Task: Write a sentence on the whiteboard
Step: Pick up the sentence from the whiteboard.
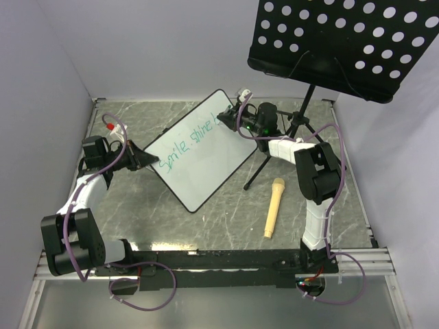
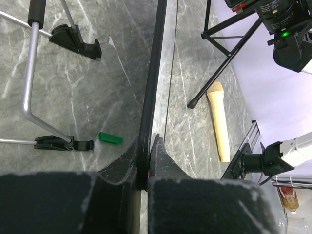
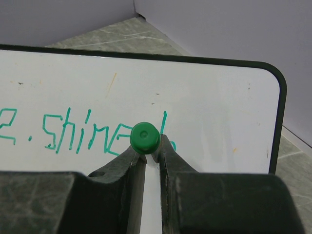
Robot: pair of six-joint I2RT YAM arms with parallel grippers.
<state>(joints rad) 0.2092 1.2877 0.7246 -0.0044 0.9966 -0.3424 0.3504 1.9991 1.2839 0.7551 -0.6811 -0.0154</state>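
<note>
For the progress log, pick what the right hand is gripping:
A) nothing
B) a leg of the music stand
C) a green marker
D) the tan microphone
C: the right wrist view shows the right hand shut on a green marker that points at the whiteboard, beside the teal writing.

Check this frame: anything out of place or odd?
A green cap lies loose on the table behind the whiteboard, beside its foot. A microphone lies flat near a leg of the stand, unrelated to writing. No spill or damage shows.
</note>
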